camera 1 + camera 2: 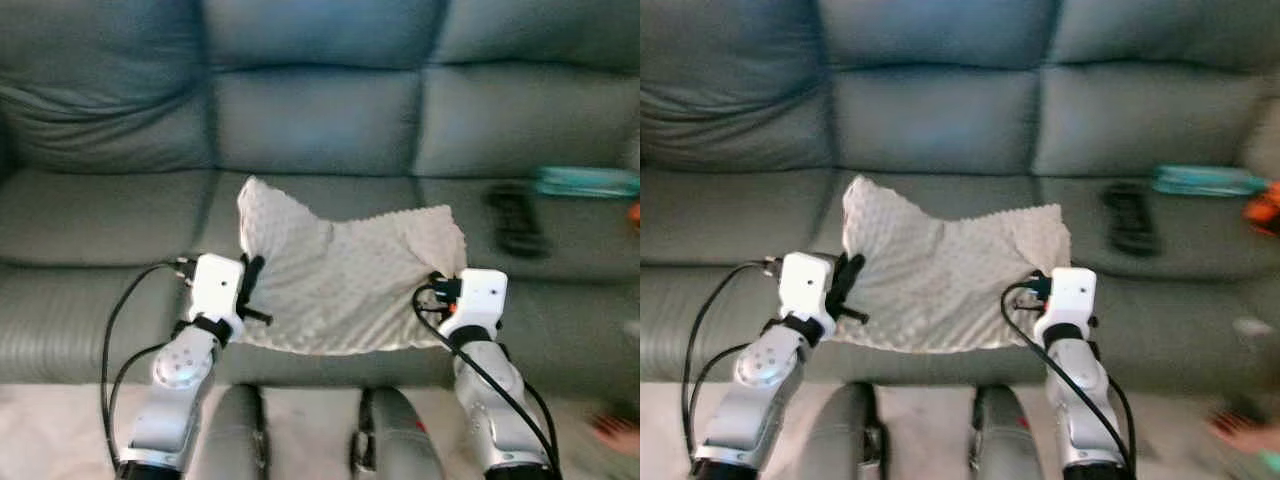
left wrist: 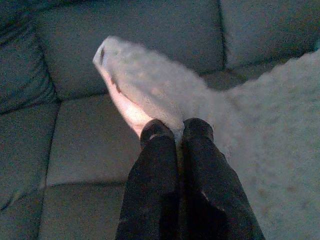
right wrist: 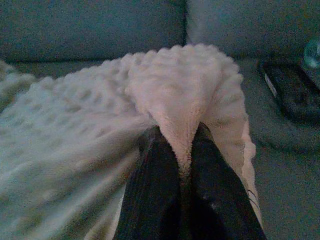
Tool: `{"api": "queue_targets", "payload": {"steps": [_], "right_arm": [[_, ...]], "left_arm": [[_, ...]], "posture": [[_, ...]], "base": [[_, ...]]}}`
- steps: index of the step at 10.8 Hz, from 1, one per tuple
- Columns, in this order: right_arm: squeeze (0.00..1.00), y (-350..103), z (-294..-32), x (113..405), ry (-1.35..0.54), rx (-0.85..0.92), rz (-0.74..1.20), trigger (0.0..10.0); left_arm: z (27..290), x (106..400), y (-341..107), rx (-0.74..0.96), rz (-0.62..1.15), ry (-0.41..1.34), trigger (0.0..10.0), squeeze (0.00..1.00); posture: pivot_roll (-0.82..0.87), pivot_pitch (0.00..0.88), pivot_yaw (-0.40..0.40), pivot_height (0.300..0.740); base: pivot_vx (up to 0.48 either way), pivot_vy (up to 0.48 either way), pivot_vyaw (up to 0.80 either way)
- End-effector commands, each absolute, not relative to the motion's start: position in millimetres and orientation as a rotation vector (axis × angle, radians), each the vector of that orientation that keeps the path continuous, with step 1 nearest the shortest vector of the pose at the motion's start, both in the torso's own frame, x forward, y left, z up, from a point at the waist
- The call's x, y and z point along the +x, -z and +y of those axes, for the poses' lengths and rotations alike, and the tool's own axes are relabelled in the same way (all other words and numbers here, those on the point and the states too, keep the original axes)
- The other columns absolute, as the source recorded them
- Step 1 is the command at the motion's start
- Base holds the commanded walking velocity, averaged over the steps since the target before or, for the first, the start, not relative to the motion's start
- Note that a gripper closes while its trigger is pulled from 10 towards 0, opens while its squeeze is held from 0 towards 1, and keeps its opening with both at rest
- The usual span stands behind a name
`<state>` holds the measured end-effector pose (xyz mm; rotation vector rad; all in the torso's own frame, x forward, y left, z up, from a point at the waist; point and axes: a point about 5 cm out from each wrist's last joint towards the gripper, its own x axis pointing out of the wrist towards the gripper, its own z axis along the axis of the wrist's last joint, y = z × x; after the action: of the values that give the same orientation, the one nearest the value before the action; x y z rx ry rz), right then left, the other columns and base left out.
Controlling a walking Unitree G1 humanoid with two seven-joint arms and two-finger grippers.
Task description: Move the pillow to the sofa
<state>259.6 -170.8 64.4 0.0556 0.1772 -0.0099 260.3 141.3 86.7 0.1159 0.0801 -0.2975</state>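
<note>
The dark flat object (image 1: 517, 222) on the sofa (image 1: 320, 120) seat is too blurred to name. The teal thing (image 1: 588, 181) is cut by the picture's edge. The pillow (image 3: 90, 150) hides the fingertips (image 3: 152, 137) of the right pincer (image 3: 176, 134).

- A dark, flat, oblong object (image 1: 515, 220) lies on the seat cushion at the right, blurred; it also shows in the right wrist view (image 3: 292, 90).
- A long teal object (image 1: 585, 181) lies farther right and a little farther back, near the dark object but apart from it; what it is cannot be told.
- A small orange thing (image 1: 1265, 208) sits at the right edge, just beside the teal object.
- A pale floor (image 1: 60, 430) runs along the near edge.
</note>
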Motion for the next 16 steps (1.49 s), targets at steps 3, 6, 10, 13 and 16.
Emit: {"api": "queue_targets", "payload": {"steps": [3, 6, 10, 13, 16], "right_arm": [[0.0, -74, -172, 272, -0.011, 0.107, 0.196, 10.0], [0.0, -88, -174, 289, -0.019, 0.12, 0.201, 10.0], [0.0, -99, -180, 322, -0.058, 0.079, 0.211, 10.0], [0.0, -106, -182, 336, -0.11, 0.055, 0.179, 10.0], [0.56, -111, -181, 337, -0.16, 0.055, 0.118, 10.0]], "left_arm": [[162, 268, -87, 0.169, 0.106, 0.249, 10.0, 0.0], [170, 286, -91, 0.255, 0.087, 0.21, 10.0, 0.0], [170, 332, -86, 0.261, 0.13, 0.135, 10.0, 0.0], [171, 357, -100, 0.305, 0.092, 0.063, 10.0, 0.0], [181, 371, -116, 0.328, 0.058, -0.012, 10.0, 0.18]], "posture": [[0.0, 0.306, 0.002, 0.653], [0.01, 0.401, 0.022, 0.653], [-0.03, 0.488, 0.017, 0.653], [-0.04, 0.487, 0.018, 0.653], [-0.04, 0.476, 0.016, 0.653]], "base": [[0.0, 0.0, 0.0], [0.0, 0.0, 0.0], [0.0, 0.0, 0.0], [0.0, 0.0, 0.0], [0.0, 0.0, 0.0]]}}
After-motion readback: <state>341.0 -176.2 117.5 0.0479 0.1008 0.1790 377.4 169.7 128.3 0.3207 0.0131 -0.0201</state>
